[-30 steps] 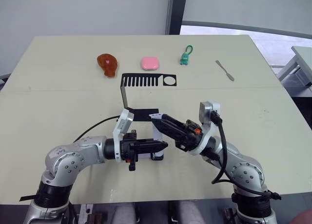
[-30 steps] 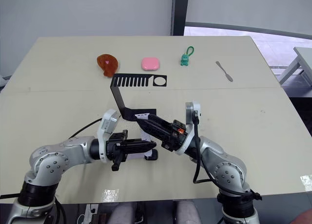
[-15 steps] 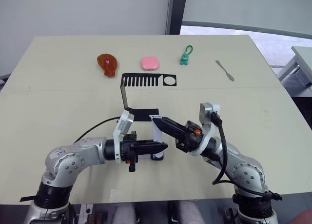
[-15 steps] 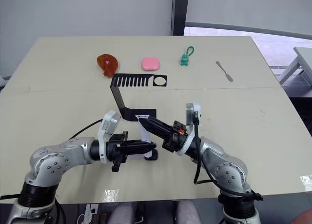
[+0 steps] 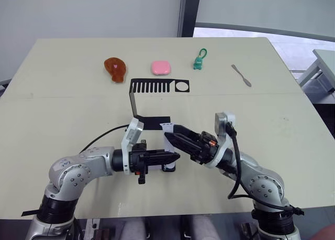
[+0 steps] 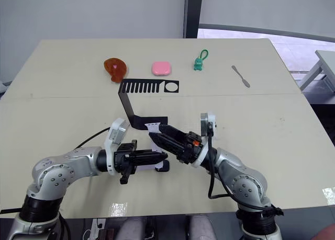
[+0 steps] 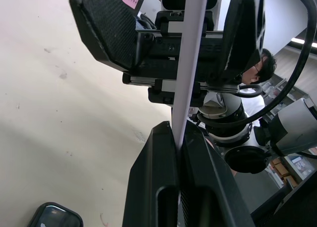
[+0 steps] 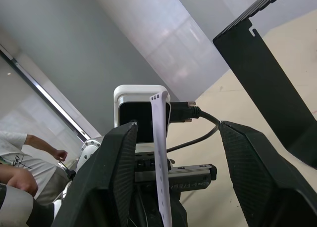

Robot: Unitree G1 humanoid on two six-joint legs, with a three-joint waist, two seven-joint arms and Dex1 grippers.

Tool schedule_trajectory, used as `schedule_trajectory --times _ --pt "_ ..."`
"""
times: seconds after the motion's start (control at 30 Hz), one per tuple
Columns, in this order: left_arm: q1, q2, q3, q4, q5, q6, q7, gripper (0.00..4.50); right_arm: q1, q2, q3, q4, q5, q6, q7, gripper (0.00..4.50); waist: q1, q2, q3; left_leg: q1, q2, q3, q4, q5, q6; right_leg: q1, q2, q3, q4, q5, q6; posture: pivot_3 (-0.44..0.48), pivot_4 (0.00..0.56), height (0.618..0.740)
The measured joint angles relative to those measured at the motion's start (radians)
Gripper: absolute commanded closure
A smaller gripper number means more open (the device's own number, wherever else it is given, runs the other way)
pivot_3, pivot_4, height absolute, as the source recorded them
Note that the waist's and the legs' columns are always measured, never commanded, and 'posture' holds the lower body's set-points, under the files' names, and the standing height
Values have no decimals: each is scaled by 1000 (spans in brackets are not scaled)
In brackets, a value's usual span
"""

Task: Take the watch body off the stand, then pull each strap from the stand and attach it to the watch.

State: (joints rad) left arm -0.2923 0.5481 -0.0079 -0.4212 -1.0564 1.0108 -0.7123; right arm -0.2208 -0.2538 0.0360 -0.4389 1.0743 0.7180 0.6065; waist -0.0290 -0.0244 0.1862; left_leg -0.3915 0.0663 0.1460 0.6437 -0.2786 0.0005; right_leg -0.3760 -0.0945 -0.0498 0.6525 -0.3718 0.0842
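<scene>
Left wrist view: left claw (image 7: 179, 138) clamped on thin pale lavender strap (image 7: 190, 64), right claw (image 8: 171, 153) spread wide around it.

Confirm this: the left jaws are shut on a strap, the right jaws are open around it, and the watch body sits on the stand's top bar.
Wrong on the watch body: the left wrist view shows it lying on the table, not on the stand. The left gripper is shut on the strap, with the right gripper open around it.
</scene>
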Motion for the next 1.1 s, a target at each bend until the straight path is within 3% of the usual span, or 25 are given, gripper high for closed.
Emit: schedule_trajectory --times 0.4,0.5,0.63,1.1 --pt "2 0 0 0 0 0 0 4500 -2 3 0 0 1 0 1 1596 0 0 0 0 0 0 0 0 0 0 0 0 0 0 0 0 150 740" --pt "1 0 0 0 1 0 0 4500 -4 7 0 0 1 0 2 2419 0 0 0 0 0 0 0 0 0 0 0 0 0 0 0 0 150 740" --pt "2 0 -2 0 4 0 0 4500 -4 10 1 0 1 0 10 4390 0 0 0 0 0 0 0 0 0 0 0 0 0 0 0 0 150 740" --pt "1 1 -3 0 4 0 0 4500 -4 13 2 0 6 1 16 4457 0 0 0 0 0 0 0 0 0 0 0 0 0 0 0 0 150 740"
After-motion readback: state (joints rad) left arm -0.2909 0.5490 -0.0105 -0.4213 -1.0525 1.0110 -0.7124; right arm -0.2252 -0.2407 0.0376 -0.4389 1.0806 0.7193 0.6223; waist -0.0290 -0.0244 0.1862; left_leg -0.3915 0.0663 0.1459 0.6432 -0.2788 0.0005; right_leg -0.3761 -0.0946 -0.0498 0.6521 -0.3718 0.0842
